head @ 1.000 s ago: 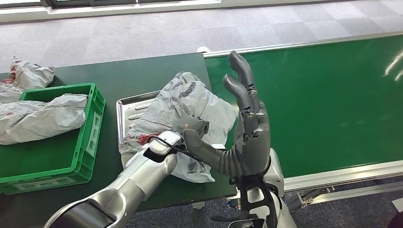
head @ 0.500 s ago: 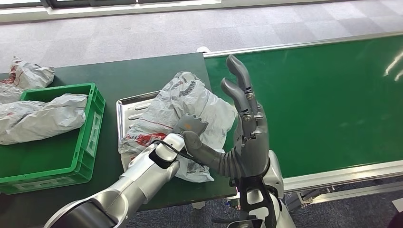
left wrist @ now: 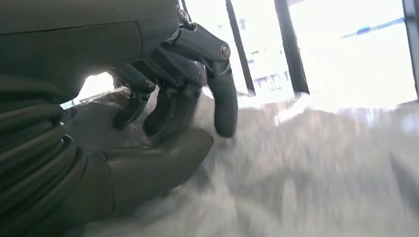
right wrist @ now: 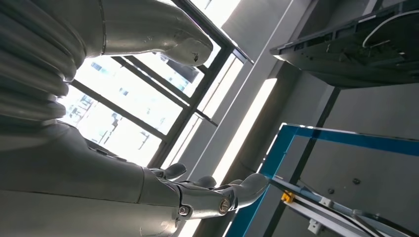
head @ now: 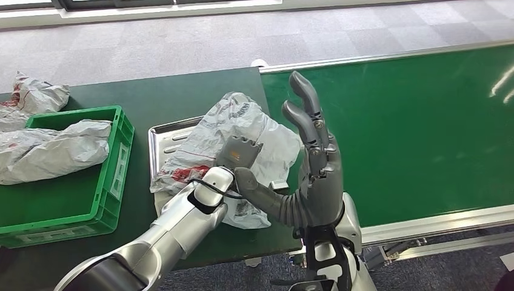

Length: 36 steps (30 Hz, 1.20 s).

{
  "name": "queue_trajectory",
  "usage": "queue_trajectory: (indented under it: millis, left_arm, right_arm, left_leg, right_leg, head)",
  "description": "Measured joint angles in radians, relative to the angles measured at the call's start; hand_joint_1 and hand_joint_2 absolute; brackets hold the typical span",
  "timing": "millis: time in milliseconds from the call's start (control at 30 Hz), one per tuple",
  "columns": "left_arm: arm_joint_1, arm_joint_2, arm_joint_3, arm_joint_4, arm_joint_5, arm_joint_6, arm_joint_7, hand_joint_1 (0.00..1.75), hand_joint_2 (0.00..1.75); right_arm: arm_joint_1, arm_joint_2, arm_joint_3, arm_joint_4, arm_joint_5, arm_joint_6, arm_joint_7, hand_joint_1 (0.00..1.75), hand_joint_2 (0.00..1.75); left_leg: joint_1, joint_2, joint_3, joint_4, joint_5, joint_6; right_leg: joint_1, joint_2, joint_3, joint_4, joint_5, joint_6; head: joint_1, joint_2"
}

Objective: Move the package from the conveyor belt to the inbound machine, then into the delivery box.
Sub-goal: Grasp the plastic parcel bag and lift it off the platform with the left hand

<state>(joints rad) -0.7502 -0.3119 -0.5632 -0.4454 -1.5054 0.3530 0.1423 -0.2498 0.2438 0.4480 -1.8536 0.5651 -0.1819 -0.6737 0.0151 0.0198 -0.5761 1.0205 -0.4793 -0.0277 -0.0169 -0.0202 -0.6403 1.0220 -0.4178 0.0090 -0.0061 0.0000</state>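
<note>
The package [head: 233,136], a crumpled grey-white plastic mailer with red and dark print, lies on the shiny metal tray [head: 162,136] of the inbound machine, spilling over the tray's near and right edges toward the conveyor belt [head: 412,127]. The tray sits on a dark green worktop [head: 157,94], just left of the belt's green surface.

The left hand [head: 240,151] rests on top of the package near its middle, its silver arm reaching in from the lower left. In the left wrist view the dark fingers [left wrist: 222,106] curl downward over the thick grey thumb [left wrist: 163,158], with the blurred pale plastic right under and around them; whether they actually pinch the bag I cannot tell.

The right hand [head: 312,163] stands upright at the seam between worktop and belt, palm turned toward the package, fingers [head: 306,100] straight and spread, thumb angled toward the left hand. It holds nothing and is open; the right wrist view shows its fingertips [right wrist: 247,187] against windows and a blue frame.

On the left of the worktop stands a green crate [head: 115,173] with another grey bag [head: 51,151] draped over its far-left rim. 1 more crumpled bag [head: 33,94] lies behind the crate.
</note>
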Motion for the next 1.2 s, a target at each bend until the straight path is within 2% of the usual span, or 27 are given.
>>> queue_trajectory:
  millis: [67, 133, 300, 467, 600, 833, 1200]
  left_arm:
    - [0.002, 0.005, 0.021, -0.03, -0.003, 0.042, 0.012, 0.0, 1.75]
    - [0.004, 0.009, 0.05, -0.058, -0.005, 0.045, 0.011, 0.0, 1.75]
    - [0.015, 0.011, 0.118, -0.098, -0.005, -0.037, -0.055, 0.0, 1.75]
    - [0.03, 0.005, 0.156, -0.117, -0.005, -0.063, -0.082, 0.0, 1.75]
    - [0.034, 0.003, 0.169, -0.123, -0.005, -0.085, -0.078, 0.0, 1.75]
    - [0.033, 0.003, 0.17, -0.11, -0.007, -0.201, -0.018, 0.0, 1.75]
    - [-0.001, 0.003, 0.171, -0.06, -0.007, -0.293, -0.053, 0.0, 1.75]
  right_arm:
    - [0.004, 0.0, -0.001, -0.003, 0.003, -0.001, 0.006, 0.0, 1.75]
    - [0.005, 0.0, -0.002, -0.005, 0.006, -0.001, 0.011, 0.0, 1.75]
    - [0.005, 0.0, -0.004, -0.004, 0.007, 0.003, 0.015, 0.0, 1.75]
    - [0.004, 0.0, -0.007, -0.003, 0.008, 0.004, 0.015, 0.0, 1.75]
    - [0.003, 0.0, -0.007, -0.002, 0.011, 0.004, 0.015, 0.0, 1.75]
    - [0.003, 0.0, -0.007, 0.006, 0.012, -0.003, 0.015, 0.0, 1.75]
    - [-0.005, 0.0, -0.007, 0.021, 0.008, -0.001, 0.011, 0.0, 1.75]
  left_leg:
    - [0.0, 0.0, 0.0, 0.0, 0.0, 0.0]
    - [0.0, 0.0, 0.0, 0.0, 0.0, 0.0]
    - [0.0, 0.0, 0.0, 0.0, 0.0, 0.0]
    - [0.0, 0.0, 0.0, 0.0, 0.0, 0.0]
    - [0.0, 0.0, 0.0, 0.0, 0.0, 0.0]
    - [0.0, 0.0, 0.0, 0.0, 0.0, 0.0]
    - [0.0, 0.0, 0.001, 0.0, 0.0, 0.0]
  right_leg:
    - [0.0, 0.0, 0.0, 0.0, 0.0, 0.0]
    - [0.0, 0.0, 0.0, 0.0, 0.0, 0.0]
    - [0.0, 0.0, 0.0, 0.0, 0.0, 0.0]
    - [0.0, 0.0, 0.0, 0.0, 0.0, 0.0]
    - [0.0, 0.0, 0.0, 0.0, 0.0, 0.0]
    - [0.0, 0.0, 0.0, 0.0, 0.0, 0.0]
    - [0.0, 0.0, 0.002, 0.0, 0.0, 0.0]
  head:
    - [0.0, 0.0]
    - [0.0, 0.0]
    - [0.0, 0.0]
    - [0.0, 0.0]
    - [0.0, 0.0]
    - [0.0, 0.0]
    - [0.0, 0.0]
